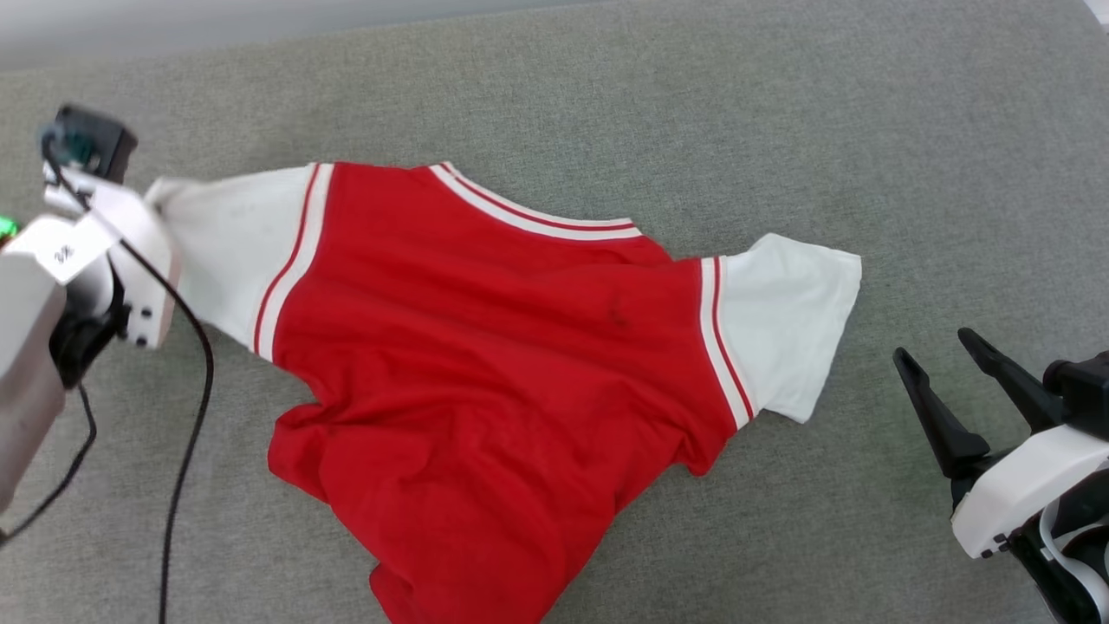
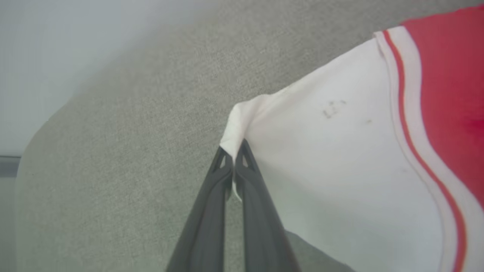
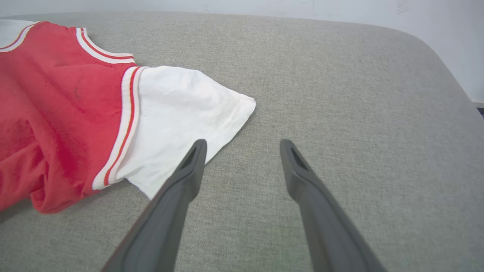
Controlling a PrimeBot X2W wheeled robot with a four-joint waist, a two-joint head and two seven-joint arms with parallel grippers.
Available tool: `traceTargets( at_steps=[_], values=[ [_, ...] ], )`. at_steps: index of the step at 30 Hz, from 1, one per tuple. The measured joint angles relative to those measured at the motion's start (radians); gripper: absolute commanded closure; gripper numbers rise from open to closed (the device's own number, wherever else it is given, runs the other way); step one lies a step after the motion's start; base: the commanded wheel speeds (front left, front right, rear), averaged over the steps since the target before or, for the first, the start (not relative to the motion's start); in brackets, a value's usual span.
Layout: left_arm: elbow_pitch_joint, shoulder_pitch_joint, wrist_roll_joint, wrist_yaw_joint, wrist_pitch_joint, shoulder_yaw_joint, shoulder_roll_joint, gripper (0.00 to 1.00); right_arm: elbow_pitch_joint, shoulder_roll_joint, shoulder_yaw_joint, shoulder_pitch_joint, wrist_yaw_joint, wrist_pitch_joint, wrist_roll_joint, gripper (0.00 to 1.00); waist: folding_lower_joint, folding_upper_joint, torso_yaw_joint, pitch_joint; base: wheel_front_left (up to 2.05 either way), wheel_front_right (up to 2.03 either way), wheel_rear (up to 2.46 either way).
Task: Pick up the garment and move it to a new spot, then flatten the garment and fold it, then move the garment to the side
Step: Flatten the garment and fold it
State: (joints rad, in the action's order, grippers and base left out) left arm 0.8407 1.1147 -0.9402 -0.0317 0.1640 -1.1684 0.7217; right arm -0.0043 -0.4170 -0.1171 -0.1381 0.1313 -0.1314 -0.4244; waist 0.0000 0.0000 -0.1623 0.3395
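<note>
Two grippers: the left gripper (image 2: 234, 151) is clamped on cloth; the right gripper (image 1: 934, 342) stands with its fingers spread, holding nothing.
Left gripper, grip: both dark fingers (image 2: 211, 211) lie pressed together on the tip of the left sleeve (image 1: 230, 251), near the left edge of the grey fabric surface (image 1: 780, 130).
Left sleeve: white, drawn out to a point toward the gripper.
Right gripper, place: above bare fabric near the right edge, just beside the right sleeve (image 1: 788, 329) and apart from it.
Garment (image 1: 485, 347): a red T-shirt with white sleeves, lying across the middle of the surface; red body creased and bunched.
Garment, orientation: striped collar trim (image 1: 537, 217) toward the far edge; lower part toward the near edge, running out of the head view's bottom.
Right sleeve: white, lying flat on the surface, its open end pointing to the right edge.
Chest graphic (image 1: 617, 310): small, dark, too faint to make out.
Cable (image 1: 195, 390): black, hanging from the left wrist across the surface's left side.
</note>
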Motion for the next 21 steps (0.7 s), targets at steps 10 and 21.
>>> traceTargets(
  at_steps=[10, 21],
  values=[
    [0.129, -0.087, -0.074, -0.012, -0.040, 0.025, -0.059, 0.74, -0.016, -0.006, 0.008, 0.004, 0.000, -0.016, 0.001, 0.00, 0.0000, 0.0000, -0.001, -0.001, 0.00, 0.00, 0.00],
    [0.155, -0.090, -0.009, 0.045, -0.383, 0.044, -0.134, 0.00, -0.080, -0.085, -0.015, -0.073, 0.000, -0.044, 0.012, 0.00, 0.0000, 0.0000, 0.035, -0.068, 0.00, 0.00, 0.00]
  ],
)
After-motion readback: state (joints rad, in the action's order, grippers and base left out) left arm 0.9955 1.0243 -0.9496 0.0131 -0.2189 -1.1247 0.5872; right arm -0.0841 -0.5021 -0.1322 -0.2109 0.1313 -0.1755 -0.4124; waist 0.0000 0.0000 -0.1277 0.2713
